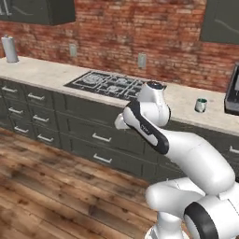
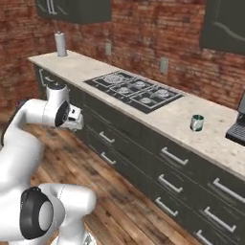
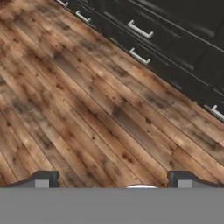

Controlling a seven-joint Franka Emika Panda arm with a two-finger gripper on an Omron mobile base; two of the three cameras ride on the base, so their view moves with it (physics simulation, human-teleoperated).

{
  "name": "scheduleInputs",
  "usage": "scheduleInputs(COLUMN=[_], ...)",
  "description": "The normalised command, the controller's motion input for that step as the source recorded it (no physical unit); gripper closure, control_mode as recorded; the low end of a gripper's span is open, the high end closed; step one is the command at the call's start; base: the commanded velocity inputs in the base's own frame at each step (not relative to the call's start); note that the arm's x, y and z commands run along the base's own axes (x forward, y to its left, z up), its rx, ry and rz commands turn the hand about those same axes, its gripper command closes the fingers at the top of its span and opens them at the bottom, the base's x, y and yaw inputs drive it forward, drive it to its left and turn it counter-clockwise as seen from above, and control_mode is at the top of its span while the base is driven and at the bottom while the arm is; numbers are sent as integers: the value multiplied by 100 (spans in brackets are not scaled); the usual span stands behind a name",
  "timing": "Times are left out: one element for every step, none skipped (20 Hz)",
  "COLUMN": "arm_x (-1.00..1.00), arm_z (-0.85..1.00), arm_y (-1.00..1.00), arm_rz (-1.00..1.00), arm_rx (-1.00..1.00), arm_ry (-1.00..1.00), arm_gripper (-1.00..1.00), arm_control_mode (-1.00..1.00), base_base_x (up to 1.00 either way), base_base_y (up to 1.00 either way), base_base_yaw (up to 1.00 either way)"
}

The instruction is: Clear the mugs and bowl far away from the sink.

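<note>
The silvery-white mug with a teal inside [image 1: 200, 105] [image 2: 196, 122] stands upright on the pale counter [image 1: 42, 70] [image 2: 81, 67], to the right of the stovetop. A dark charcoal shape [image 1: 232, 93] [image 2: 236, 130], cut off by the frame edge just right of the mug, looks like a countertop appliance. The green mug and the bowl are out of view. My arm is folded in front of the cabinets, well short of the mug. My gripper [image 3: 113, 181] points down at the wooden floor, open, with nothing between its fingers.
A black gas stovetop [image 1: 109, 84] [image 2: 136, 91] sits mid-counter. A paper towel roll on a holder stands at the far left end. Dark drawer fronts [image 1: 93, 135] [image 2: 167, 172] [image 3: 175, 39] run below the counter, and wood flooring [image 3: 87, 109] lies under the hand.
</note>
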Motion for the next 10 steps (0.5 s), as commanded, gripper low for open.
scheduleInputs(arm_x=[0,0,0,0,0,0,0,0,0,0], arm_z=[0,0,0,0,0,0,0,0,0,0], arm_y=[0,0,0,0,0,0,0,0,0,0], arm_rz=[0,0,0,0,0,0,0,0,0,0], arm_rx=[0,0,0,0,0,0,0,0,0,0], arm_ry=[0,0,0,0,0,0,0,0,0,0], arm_gripper=[-100,-100,-100,-100,-100,-100,-100,-100,-100,-100], arm_control_mode=[100,100,100,100,100,100,100,100,100,100], base_base_x=[-69,-61,-54,-36,-31,-25,-16,-15,-5,-1], base_base_y=[36,34,29,29,24,11,6,0,0,0], base_base_yaw=[74,75,77,79,79,80,80,81,81,81])
